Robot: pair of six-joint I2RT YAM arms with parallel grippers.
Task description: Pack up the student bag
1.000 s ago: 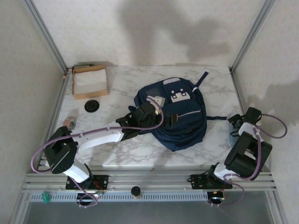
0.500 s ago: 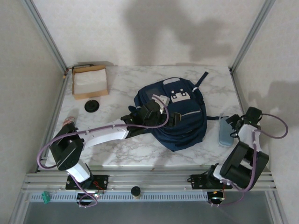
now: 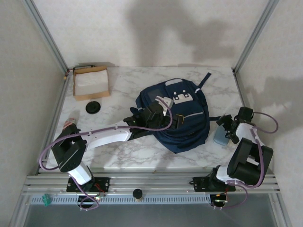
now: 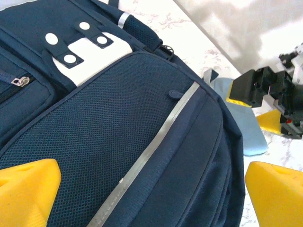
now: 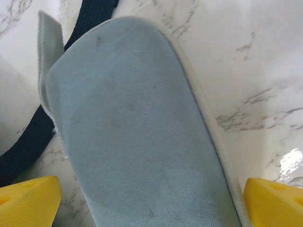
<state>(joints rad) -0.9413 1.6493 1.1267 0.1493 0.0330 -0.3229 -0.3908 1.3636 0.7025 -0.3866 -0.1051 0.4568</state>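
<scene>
Two arms stood at the frame's bottom edge. The marble table [image 3: 123, 85] lay bare at lower centre. One student bag [image 3: 189, 127] lay flat at centre. The left end effector [image 4: 151, 189] hung over its front pocket, spread wide. At right, the right end effector [image 5: 151, 194], equally wide, straddled one pale-blue pouch [image 5: 142, 118]. One black disc [image 3: 93, 107] and one cardboard box [image 3: 91, 82] occupied upper left.

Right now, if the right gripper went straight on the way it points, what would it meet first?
Probably the pale blue pouch: it lies on the marble table, centred ahead of the right gripper, whose jaws stand open. Depth is unclear, but nothing shows between.
</scene>
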